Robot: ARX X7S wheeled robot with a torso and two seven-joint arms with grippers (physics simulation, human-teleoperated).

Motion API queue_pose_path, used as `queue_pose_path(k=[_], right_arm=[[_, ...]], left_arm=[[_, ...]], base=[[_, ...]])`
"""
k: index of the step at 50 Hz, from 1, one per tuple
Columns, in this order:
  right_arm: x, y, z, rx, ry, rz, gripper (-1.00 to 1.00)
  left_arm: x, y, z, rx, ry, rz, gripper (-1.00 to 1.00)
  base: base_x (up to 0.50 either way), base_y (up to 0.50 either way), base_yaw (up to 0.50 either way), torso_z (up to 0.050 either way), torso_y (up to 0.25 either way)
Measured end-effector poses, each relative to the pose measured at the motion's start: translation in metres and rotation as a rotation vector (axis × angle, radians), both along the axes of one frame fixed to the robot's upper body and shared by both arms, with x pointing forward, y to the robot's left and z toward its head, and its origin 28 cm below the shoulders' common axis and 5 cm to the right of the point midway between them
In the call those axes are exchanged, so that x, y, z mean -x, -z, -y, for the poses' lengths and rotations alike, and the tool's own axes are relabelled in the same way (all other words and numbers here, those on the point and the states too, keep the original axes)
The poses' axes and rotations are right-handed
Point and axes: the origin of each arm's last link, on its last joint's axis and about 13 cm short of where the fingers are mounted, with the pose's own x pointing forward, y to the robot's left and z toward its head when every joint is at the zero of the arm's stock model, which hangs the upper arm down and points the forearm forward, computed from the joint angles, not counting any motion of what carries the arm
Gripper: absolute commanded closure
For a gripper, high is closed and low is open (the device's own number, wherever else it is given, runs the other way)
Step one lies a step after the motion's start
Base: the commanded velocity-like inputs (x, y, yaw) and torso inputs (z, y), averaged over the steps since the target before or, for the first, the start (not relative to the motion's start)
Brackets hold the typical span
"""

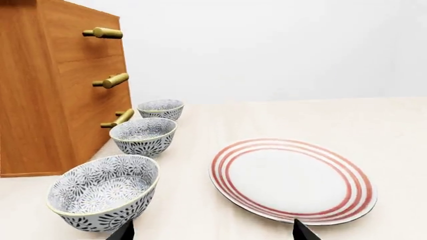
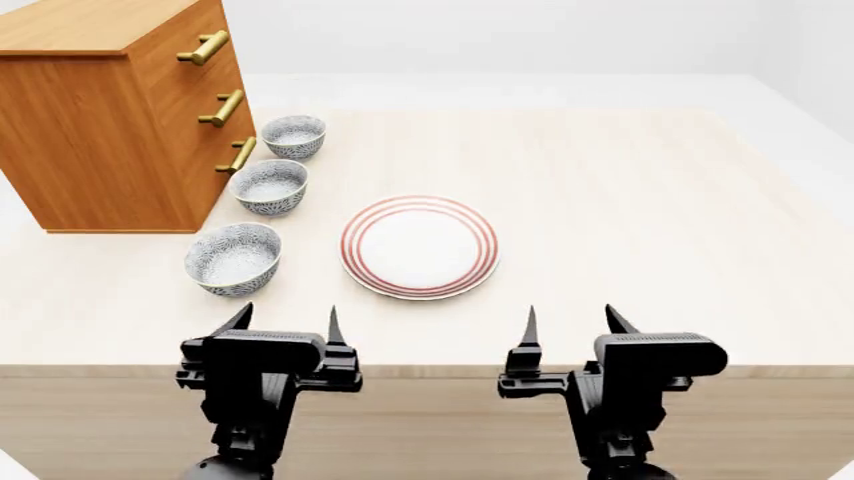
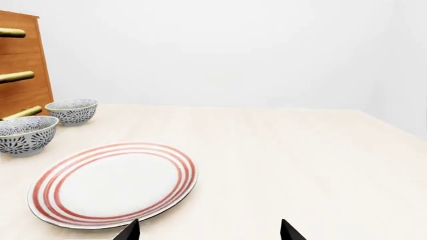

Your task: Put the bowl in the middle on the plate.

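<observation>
The left tool (image 2: 284,320) hangs at the near edge of the counter (image 2: 641,200) with its two black fingers spread apart and nothing between them. The right tool (image 2: 571,322) waits alongside it, likewise released and empty. Both are well short of every dish.

Ahead of the left tool stands a row of three look-alike patterned bowls running away along the front of a wooden drawer cabinet (image 2: 107,120). The nearest bowl (image 2: 234,258) sits closest to the tool, the far bowl (image 2: 294,135) ends the row, and the bowl (image 2: 268,186) the task wants stands between them, upright, near the cabinet's lowest brass handle (image 2: 242,154). The plate (image 2: 419,246), white with red rings, lies flat and bare to the right of the row, just beside the nearest bowl but not touching it.

The step in hand is likely the reach with the left tool. It would do well to pass over or around the nearest bowl rather than brush it, then come down with one finger inside the middle bowl's rim and one outside. The cabinet close behind leaves little room, so approaching from the plate side looks safer. A pinch on a thin rim may slip; close firmly before lifting.
</observation>
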Motion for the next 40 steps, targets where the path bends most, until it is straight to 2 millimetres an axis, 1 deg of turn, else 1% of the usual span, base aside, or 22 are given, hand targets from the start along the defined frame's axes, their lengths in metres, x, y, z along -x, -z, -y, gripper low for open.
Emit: queue_pose_path(k=[3, 5, 9, 15, 24, 40], right_arm=[[-0.005, -0.024, 0.001, 0.014, -0.007, 0.026, -1.00], [-0.007, -0.035, 0.001, 0.015, -0.012, 0.036, -1.00], [-0.008, -0.046, 0.002, 0.015, -0.017, 0.041, -1.00], [-0.008, -0.057, 0.003, 0.013, -0.020, 0.046, -1.00], [-0.010, -0.063, 0.004, 0.008, -0.022, 0.049, -1.00], [-0.011, -0.063, 0.004, 0.005, -0.023, 0.045, -1.00]], left_arm=[[-0.007, -0.023, 0.000, 0.003, 0.008, 0.024, -1.00], [-0.009, -0.034, 0.001, 0.005, 0.013, 0.034, -1.00], [-0.011, -0.045, 0.002, 0.004, 0.024, 0.042, -1.00], [-0.013, -0.055, 0.002, -0.002, 0.031, 0.045, -1.00], [-0.018, -0.059, 0.003, -0.013, 0.029, 0.049, -1.00], [-0.021, -0.059, 0.003, -0.028, 0.019, 0.053, -1.00]], base=[[0.32, 0.00, 0.00, 0.000, 0.000], [0.50, 0.00, 0.00, 0.000, 0.000], [0.50, 0.00, 0.00, 0.000, 0.000], [0.50, 0.00, 0.00, 0.000, 0.000], [0.50, 0.00, 0.00, 0.000, 0.000], [0.50, 0.00, 0.00, 0.000, 0.000]])
